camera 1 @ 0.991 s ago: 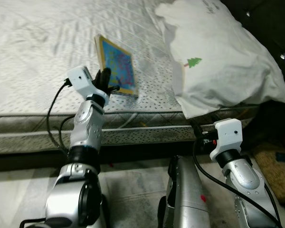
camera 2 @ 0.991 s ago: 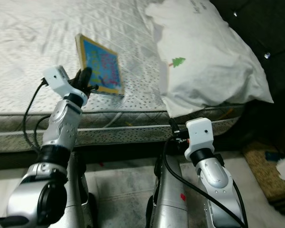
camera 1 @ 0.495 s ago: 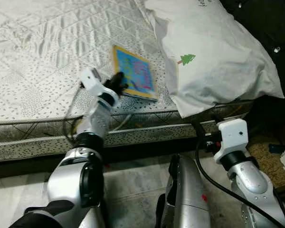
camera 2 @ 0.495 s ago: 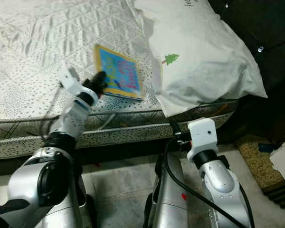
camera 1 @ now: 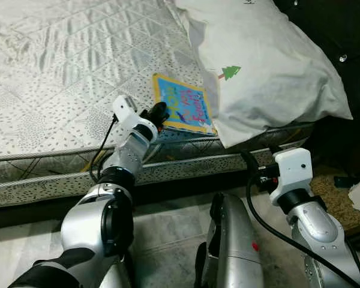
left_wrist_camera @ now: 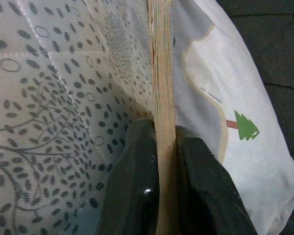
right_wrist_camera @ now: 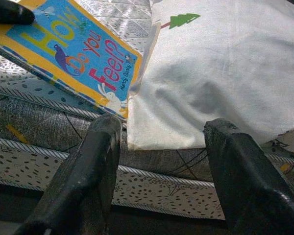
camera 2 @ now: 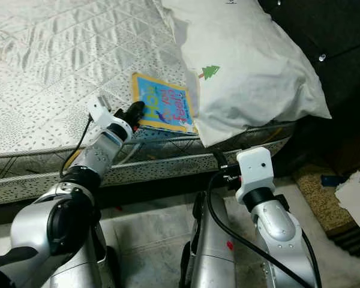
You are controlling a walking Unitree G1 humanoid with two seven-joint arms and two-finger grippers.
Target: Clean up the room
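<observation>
A bedroom: quilted mattress (camera 1: 60, 72) with a white pillow (camera 1: 270, 60).

A book (camera 1: 183, 110) lies on the bed (camera 1: 60, 78) near its front edge, toward the front right corner, with the pillow (camera 1: 264, 66) just to its right and touching its right side. The left gripper (camera 1: 158, 114) reaches over the front edge of the bed, its jaws closed on the book's left edge. The right gripper (right_wrist_camera: 161, 161) is held before the bed's front edge, a little above the mattress top, jaws spread apart, in front of the pillow's overhanging corner.
</observation>
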